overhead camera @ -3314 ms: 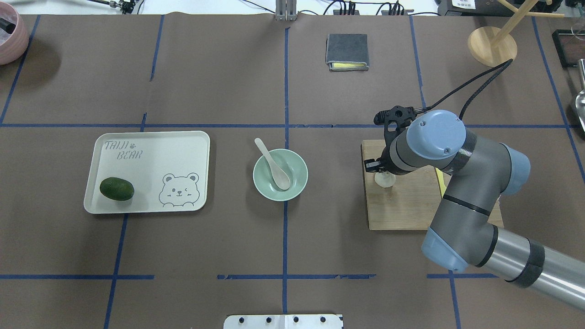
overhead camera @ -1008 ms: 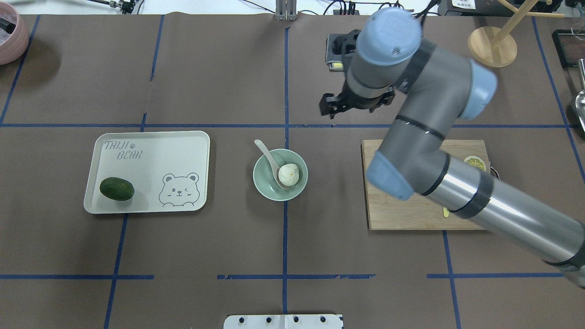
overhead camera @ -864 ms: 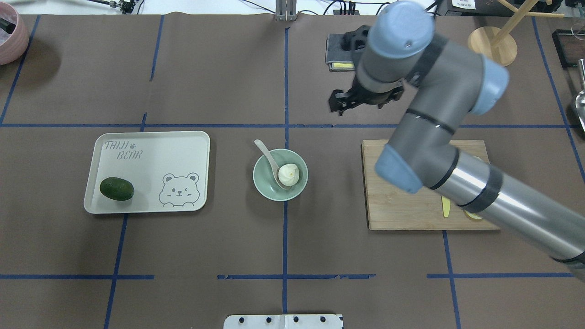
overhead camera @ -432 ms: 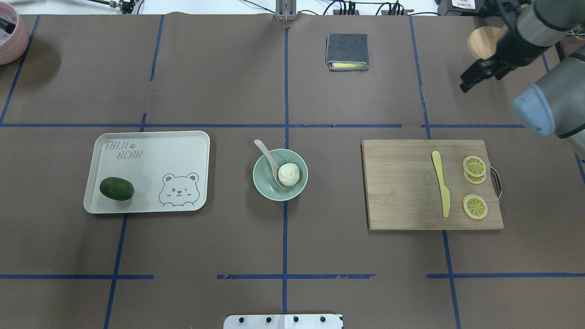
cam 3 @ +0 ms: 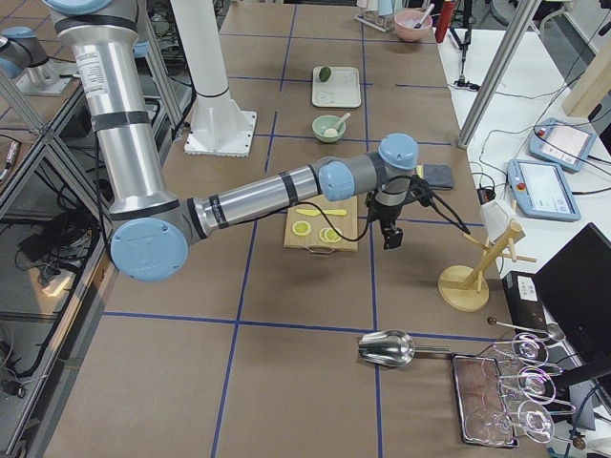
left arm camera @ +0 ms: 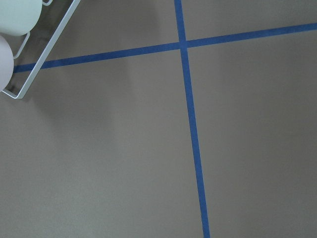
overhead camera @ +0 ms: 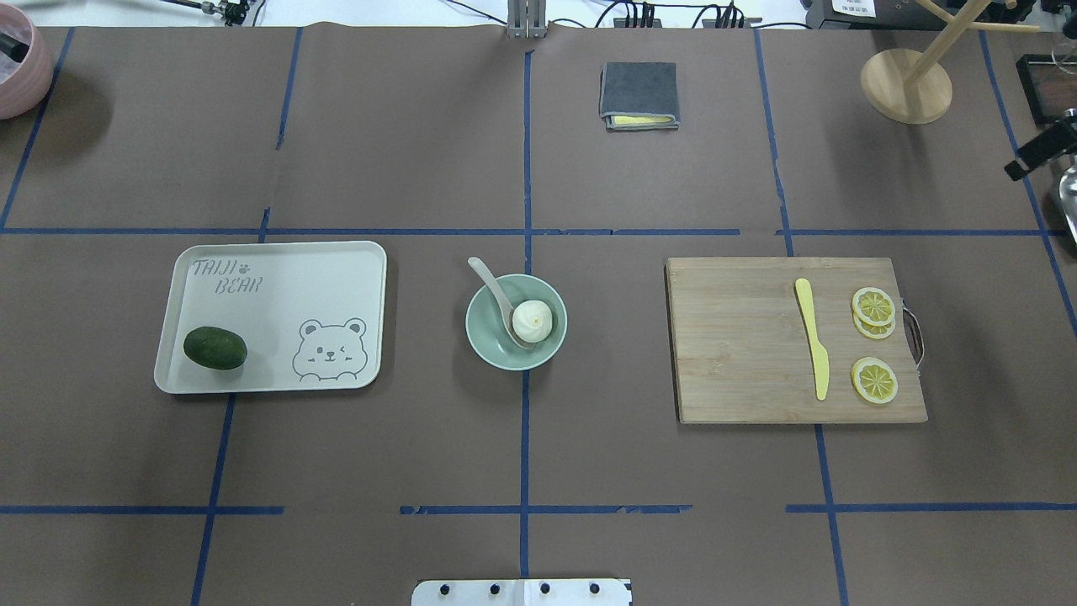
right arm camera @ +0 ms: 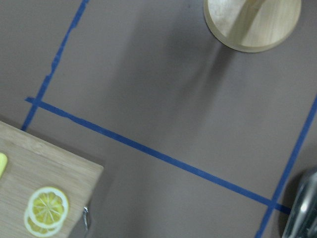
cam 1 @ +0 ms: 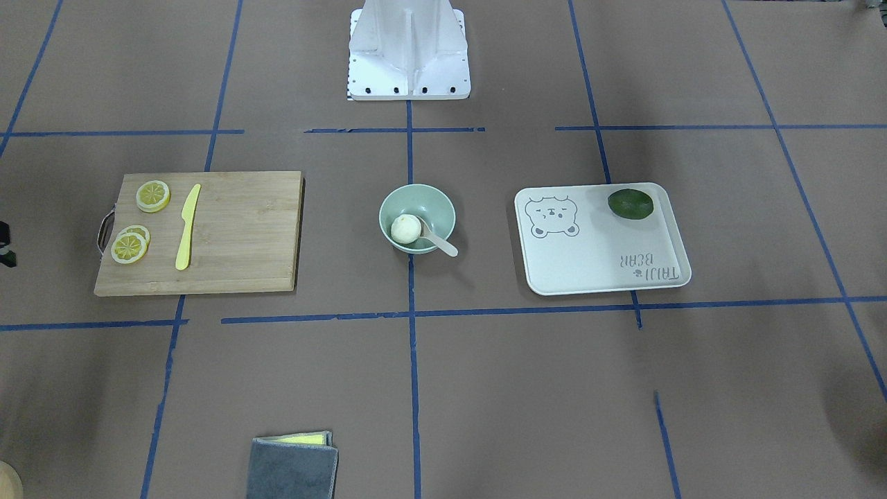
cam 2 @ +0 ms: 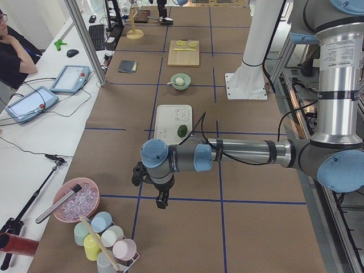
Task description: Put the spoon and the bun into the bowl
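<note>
The mint-green bowl (overhead camera: 478,338) stands at the table's middle and also shows in the front view (cam 1: 438,208). The white bun (overhead camera: 532,320) sits inside it (cam 1: 406,228). The pale spoon (overhead camera: 495,292) lies in the bowl with its scoop beside the bun and its handle over the rim (cam 1: 441,244). My right gripper (overhead camera: 1040,150) is far off at the right edge, above the table, with nothing seen in it; I cannot tell how its jaws stand. My left gripper (cam 2: 162,200) shows only in the left side view, far from the bowl; I cannot tell its state.
A white bear tray (overhead camera: 278,286) with a dark green fruit (overhead camera: 215,348) lies left of the bowl. A wooden board (overhead camera: 740,353) with a yellow knife (overhead camera: 813,337) and lemon slices (overhead camera: 873,380) lies right. A grey cloth (overhead camera: 639,94) and a wooden stand (overhead camera: 906,84) sit at the back.
My right arm took the bun from the board, left it in the bowl beside the spoon, then drew back to the far right edge.
</note>
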`<state>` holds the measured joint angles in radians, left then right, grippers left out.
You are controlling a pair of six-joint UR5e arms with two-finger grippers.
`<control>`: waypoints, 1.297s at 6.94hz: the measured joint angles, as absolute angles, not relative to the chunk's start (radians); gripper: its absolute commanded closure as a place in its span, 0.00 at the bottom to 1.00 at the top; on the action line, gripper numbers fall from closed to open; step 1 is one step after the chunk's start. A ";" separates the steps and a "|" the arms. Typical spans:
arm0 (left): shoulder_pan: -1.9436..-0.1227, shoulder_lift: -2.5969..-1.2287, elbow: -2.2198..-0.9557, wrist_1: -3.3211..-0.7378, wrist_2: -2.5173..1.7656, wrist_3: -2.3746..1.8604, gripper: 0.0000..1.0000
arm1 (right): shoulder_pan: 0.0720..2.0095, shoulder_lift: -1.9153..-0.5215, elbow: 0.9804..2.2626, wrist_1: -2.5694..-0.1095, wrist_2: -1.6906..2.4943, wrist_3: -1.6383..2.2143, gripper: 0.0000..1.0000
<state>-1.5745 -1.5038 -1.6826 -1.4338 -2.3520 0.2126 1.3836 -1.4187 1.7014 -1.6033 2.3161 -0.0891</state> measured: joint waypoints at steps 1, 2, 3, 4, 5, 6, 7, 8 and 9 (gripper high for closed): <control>-1.575 -1.505 -1.689 -1.433 -2.352 0.213 0.00 | 1.433 -1.474 1.699 -1.605 2.316 -0.144 0.00; -1.575 -1.508 -1.692 -1.433 -2.352 0.214 0.00 | 1.482 -1.543 1.698 -1.603 2.312 -0.168 0.00; -1.575 -1.511 -1.695 -1.435 -2.351 0.218 0.00 | 1.530 -1.617 1.698 -1.599 2.311 -0.176 0.00; -1.575 -1.513 -1.697 -1.437 -2.349 0.220 0.00 | 1.564 -1.671 1.698 -1.597 2.311 -0.181 0.00; -1.575 -1.512 -1.696 -1.437 -2.345 0.220 0.00 | 1.580 -1.702 1.698 -1.595 2.310 -0.183 0.00; -1.574 -1.511 -1.696 -1.436 -2.343 0.221 0.00 | 1.587 -1.717 1.699 -1.594 2.309 -0.183 0.00; -1.575 -1.510 -1.696 -1.436 -2.343 0.221 0.00 | 1.590 -1.721 1.699 -1.594 2.309 -0.180 0.00; -1.575 -1.509 -1.696 -1.436 -2.343 0.221 0.00 | 1.590 -1.721 1.698 -1.594 2.309 -0.175 0.00; -1.575 -1.510 -1.696 -1.436 -2.343 0.221 0.00 | 1.591 -1.721 1.698 -1.594 2.311 -0.173 0.00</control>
<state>-1.5751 -1.5099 -1.6964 -1.4361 -2.3430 0.2209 1.5906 -1.7208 1.6976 -1.5941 2.3114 -0.1731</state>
